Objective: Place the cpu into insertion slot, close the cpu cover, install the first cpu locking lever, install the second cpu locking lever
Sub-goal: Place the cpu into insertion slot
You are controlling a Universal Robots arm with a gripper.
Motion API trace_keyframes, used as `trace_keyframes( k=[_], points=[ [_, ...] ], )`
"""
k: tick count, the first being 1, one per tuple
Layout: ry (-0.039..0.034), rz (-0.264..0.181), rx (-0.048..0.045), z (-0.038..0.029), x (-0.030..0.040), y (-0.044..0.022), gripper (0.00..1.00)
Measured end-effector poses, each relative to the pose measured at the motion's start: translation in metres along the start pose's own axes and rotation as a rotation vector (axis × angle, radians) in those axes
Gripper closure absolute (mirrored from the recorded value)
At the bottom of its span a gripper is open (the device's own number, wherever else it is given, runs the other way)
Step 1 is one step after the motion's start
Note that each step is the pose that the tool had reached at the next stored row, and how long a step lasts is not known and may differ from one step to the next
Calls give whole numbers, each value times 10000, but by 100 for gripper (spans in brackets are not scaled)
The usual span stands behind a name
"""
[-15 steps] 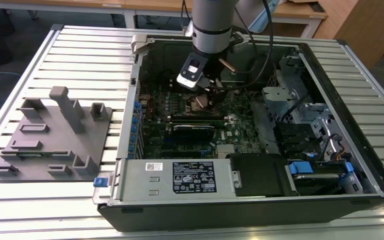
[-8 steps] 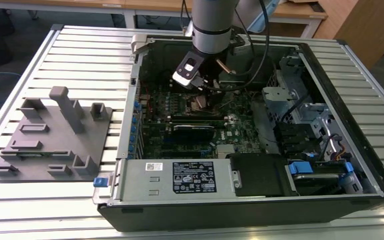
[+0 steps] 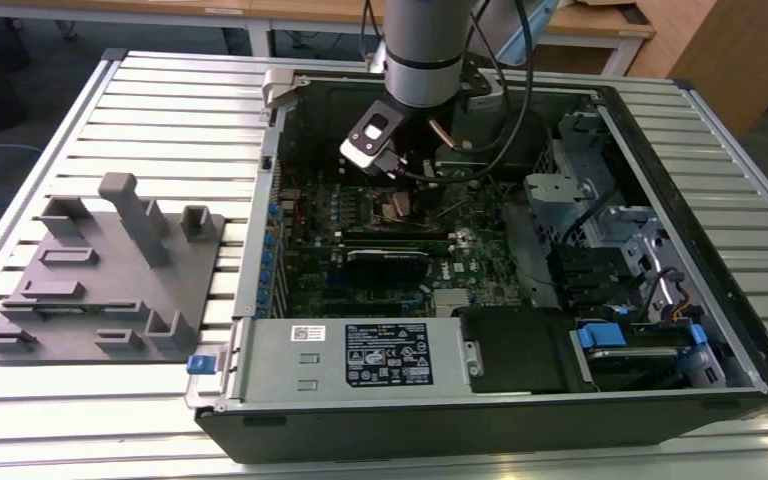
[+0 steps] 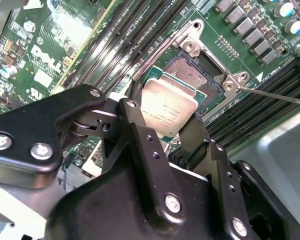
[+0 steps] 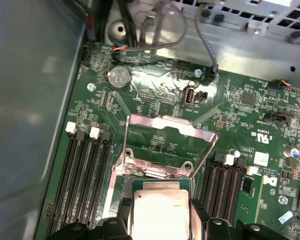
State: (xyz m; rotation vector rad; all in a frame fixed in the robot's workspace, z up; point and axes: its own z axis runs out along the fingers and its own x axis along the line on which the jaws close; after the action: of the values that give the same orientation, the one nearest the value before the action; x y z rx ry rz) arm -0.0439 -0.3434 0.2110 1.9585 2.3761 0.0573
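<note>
In both wrist views my gripper (image 4: 166, 114) is shut on the cpu (image 4: 169, 102), a flat silver-topped square chip held by its edges between the black fingers (image 4: 140, 130). The chip hangs just above and slightly short of the insertion slot (image 4: 192, 70), whose dark pin field lies bare inside its silvery rim. In the first wrist view the cpu (image 5: 160, 212) sits in front of the cpu cover (image 5: 165, 131), which stands tilted up and open beyond the slot. A thin lever rod (image 4: 275, 95) sticks out beside the slot. In the exterior view the gripper (image 3: 387, 170) is inside the computer case over the slot (image 3: 395, 206).
Long black memory slots (image 4: 125, 45) flank the socket on both sides. Case walls (image 3: 651, 200), cables (image 5: 205, 45) and a drive cage surround the green board. A power supply (image 3: 357, 350) fills the case's near end. A grey fixture (image 3: 104, 270) stands on the slatted table at the exterior view's left.
</note>
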Motion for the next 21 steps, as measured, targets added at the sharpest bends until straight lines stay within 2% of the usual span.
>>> trace_keyframes(
  k=[10, 17, 21],
  points=[
    [-36, 511, 14, 0, 22, -5, 46],
    [-41, 574, 16, 0, 22, -5, 46],
    [-72, 1053, 27, 5, 23, -5, 46]
  ],
)
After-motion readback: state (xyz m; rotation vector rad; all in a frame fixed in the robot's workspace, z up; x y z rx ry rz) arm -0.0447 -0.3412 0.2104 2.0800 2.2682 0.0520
